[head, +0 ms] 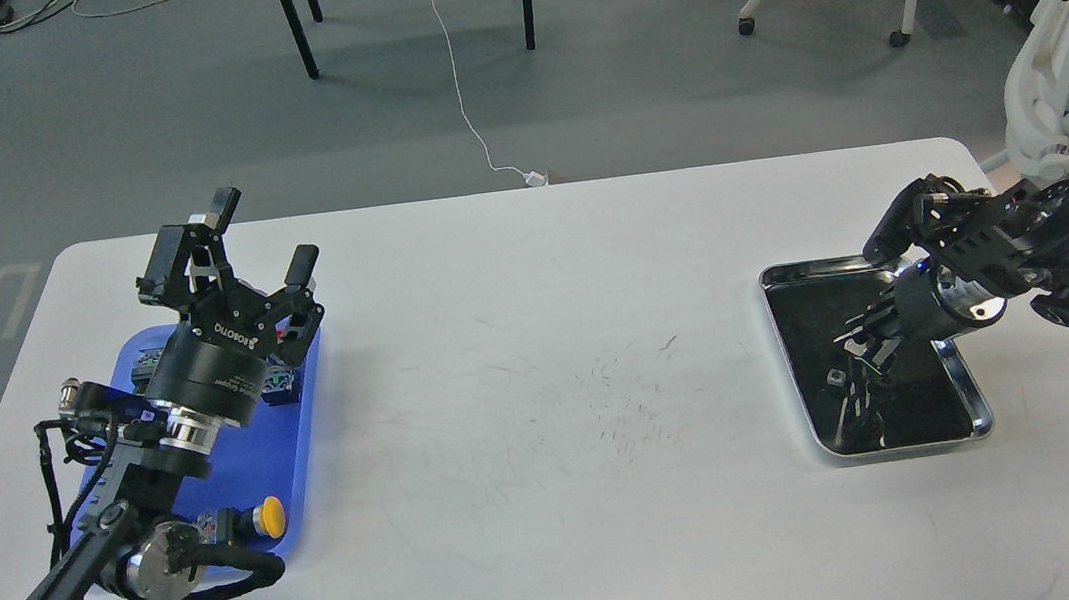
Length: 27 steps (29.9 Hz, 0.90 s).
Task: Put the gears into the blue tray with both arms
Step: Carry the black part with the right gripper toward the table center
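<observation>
The blue tray lies at the table's left, partly hidden under my left arm. Above its far end my left gripper is raised and open, with nothing between its fingers. On the right, my right gripper reaches down into the silver-rimmed metal tray. Its fingers are dark against the tray's black inside, so their state does not show. Just below the fingertips lies a tiny greyish piece, possibly a gear. It is too small to tell for sure. No other gear can be made out.
Push-button switches sit on the blue tray: a yellow-capped one at the near end and a blue-green one under my left wrist. Office chairs stand beyond the table's right edge.
</observation>
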Each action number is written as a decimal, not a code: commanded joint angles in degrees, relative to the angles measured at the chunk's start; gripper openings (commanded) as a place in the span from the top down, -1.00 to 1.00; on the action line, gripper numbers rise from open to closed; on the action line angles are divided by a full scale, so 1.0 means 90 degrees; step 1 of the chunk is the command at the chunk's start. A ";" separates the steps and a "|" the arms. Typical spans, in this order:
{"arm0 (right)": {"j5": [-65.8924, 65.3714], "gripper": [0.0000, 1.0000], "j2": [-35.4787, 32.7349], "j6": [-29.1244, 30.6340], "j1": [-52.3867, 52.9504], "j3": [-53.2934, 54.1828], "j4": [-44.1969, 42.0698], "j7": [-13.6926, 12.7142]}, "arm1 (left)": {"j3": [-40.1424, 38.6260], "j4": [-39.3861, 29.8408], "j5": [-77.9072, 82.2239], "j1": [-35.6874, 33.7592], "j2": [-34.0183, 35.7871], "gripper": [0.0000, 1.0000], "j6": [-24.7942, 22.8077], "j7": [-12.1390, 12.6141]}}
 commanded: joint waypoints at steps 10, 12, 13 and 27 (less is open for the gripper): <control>0.0783 0.67 0.0109 0.0082 0.1379 -0.0027 0.0878 0.0008 | -0.0010 -0.0009 0.0000 -0.0029 0.0039 -0.96 -0.0010 0.0001; 0.1037 0.67 0.0402 0.0082 0.1497 -0.0027 0.0908 0.0008 | 0.0000 -0.0009 0.0000 -0.0029 0.0039 -0.96 -0.0010 0.0001; 0.1183 0.67 0.0645 0.0082 0.1536 -0.0037 0.0908 0.0008 | -0.0010 -0.0009 0.0000 -0.0029 0.0039 -0.96 -0.0010 0.0001; 0.2728 0.66 0.3069 -0.0230 0.1137 -0.0642 -0.0205 0.0008 | -0.0010 -0.0019 0.0000 -0.0019 0.0029 -0.96 -0.0010 -0.0009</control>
